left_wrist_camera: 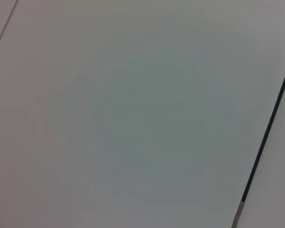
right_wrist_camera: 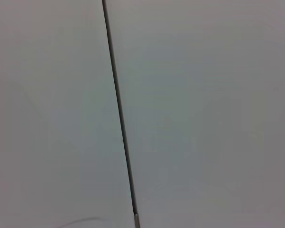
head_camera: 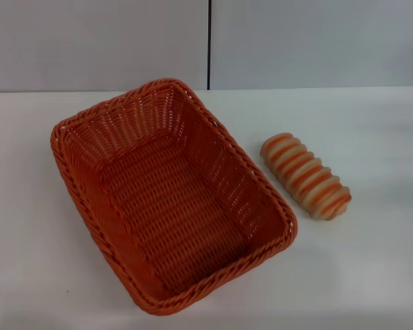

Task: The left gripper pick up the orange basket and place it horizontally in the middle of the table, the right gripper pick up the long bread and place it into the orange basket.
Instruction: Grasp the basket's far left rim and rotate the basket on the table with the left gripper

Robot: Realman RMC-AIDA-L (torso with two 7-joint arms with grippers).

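Observation:
The orange basket (head_camera: 172, 199) sits on the white table (head_camera: 371, 275) left of centre in the head view, turned at a diagonal, its long axis running from far left to near right. It holds nothing. To the right of it lies the long bread (head_camera: 306, 176), ridged side up with orange and cream stripes, also diagonal and a short gap from the basket's rim. Neither gripper shows in any view. Both wrist views show only a plain pale wall.
A grey panelled wall (head_camera: 295, 41) with a dark vertical seam (head_camera: 209, 45) stands behind the table's far edge. The same kind of seam crosses the left wrist view (left_wrist_camera: 268, 128) and the right wrist view (right_wrist_camera: 118, 114). Bare tabletop lies right of and in front of the bread.

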